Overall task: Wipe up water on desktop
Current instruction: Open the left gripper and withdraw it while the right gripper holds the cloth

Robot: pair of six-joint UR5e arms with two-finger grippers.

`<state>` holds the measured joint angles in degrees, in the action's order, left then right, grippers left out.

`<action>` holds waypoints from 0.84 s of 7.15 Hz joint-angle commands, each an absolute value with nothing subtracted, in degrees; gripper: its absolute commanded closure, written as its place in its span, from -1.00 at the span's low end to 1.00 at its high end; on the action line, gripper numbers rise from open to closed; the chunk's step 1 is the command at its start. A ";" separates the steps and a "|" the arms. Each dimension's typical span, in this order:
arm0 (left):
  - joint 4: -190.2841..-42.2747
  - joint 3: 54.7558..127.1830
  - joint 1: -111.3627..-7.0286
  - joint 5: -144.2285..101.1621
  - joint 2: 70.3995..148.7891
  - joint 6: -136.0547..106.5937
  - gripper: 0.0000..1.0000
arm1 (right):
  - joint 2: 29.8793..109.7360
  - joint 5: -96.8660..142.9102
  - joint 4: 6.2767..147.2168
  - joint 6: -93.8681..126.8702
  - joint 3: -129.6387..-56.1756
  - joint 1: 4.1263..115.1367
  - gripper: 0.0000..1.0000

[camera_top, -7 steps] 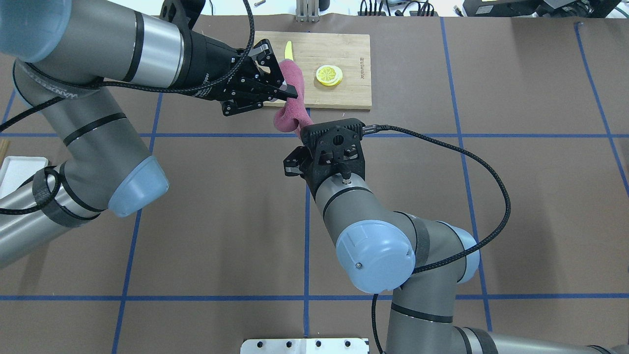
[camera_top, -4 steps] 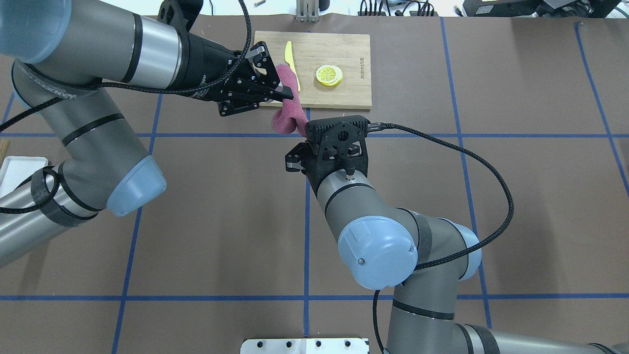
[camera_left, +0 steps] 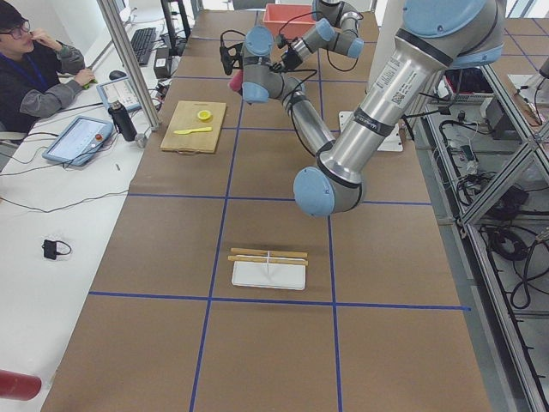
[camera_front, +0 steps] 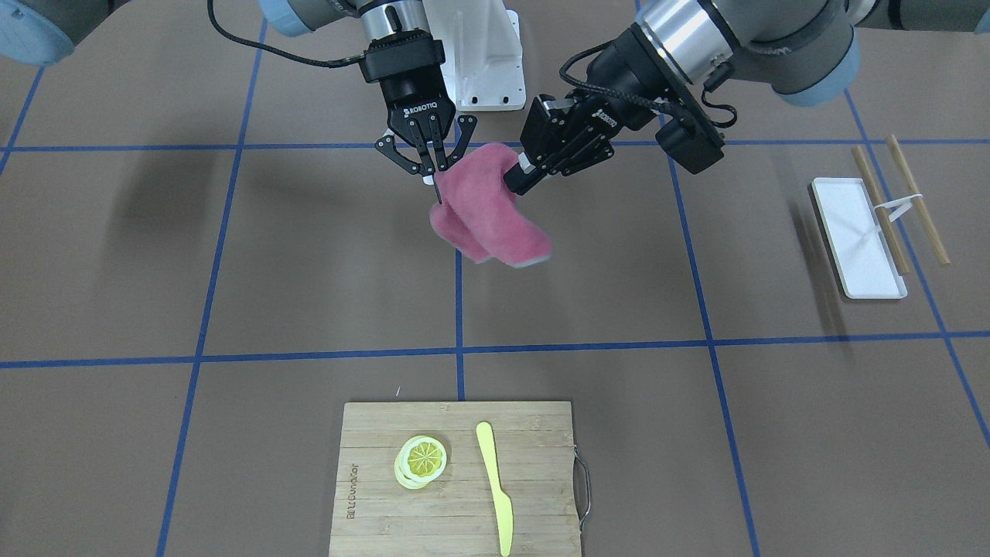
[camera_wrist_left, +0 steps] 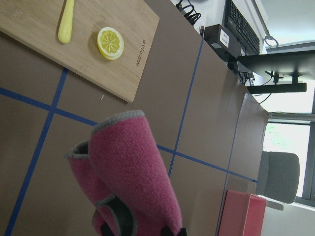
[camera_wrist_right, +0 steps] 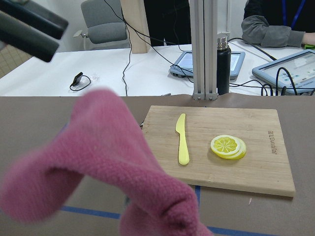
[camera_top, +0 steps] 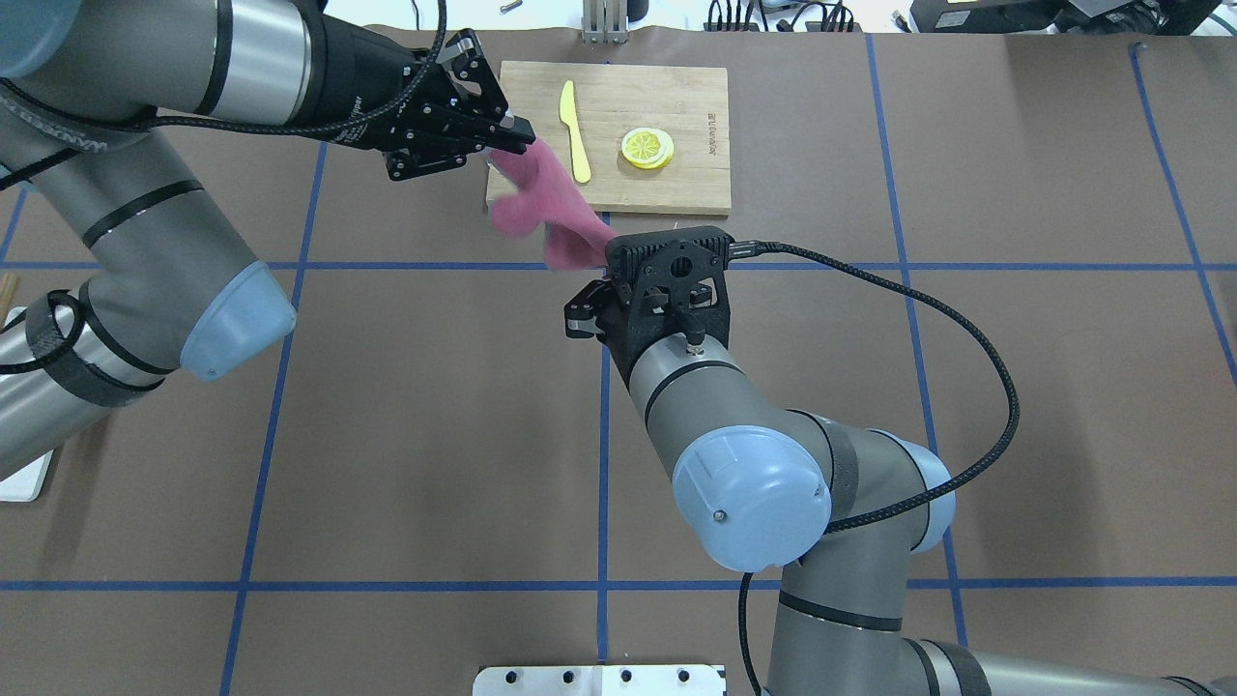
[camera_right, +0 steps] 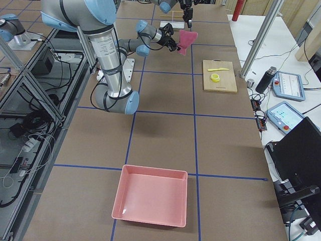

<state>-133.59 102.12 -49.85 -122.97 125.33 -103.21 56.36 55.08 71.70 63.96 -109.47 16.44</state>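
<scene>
A pink fleece cloth point(camera_front: 487, 216) hangs in the air between my two grippers, above the brown desktop point(camera_front: 232, 255) with its blue tape lines. My left gripper point(camera_top: 512, 135) is shut on one end of the cloth point(camera_top: 541, 198), near the cutting board's corner. My right gripper point(camera_front: 435, 176) points forward and down at a slant and is shut on the other end; in the overhead view its wrist hides the fingers. The cloth fills the low part of the left wrist view point(camera_wrist_left: 133, 172) and of the right wrist view point(camera_wrist_right: 98, 162). I see no water on the desktop.
A bamboo cutting board point(camera_top: 667, 184) holds a yellow knife point(camera_top: 573, 130) and a lemon slice point(camera_top: 647, 147). A white tray point(camera_front: 855, 232) with wooden sticks point(camera_front: 916, 201) lies by my left arm's side. A pink bin point(camera_right: 153, 196) stands far to my right.
My left gripper has moved to the left and forward with its end of the cloth, drawing the cloth out longer. My right gripper has hardly moved.
</scene>
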 commanded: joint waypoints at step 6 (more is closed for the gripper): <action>-116.78 102.83 -65.28 -135.17 119.63 -74.65 -0.97 | 59.41 60.80 72.59 63.20 -113.91 19.49 1.00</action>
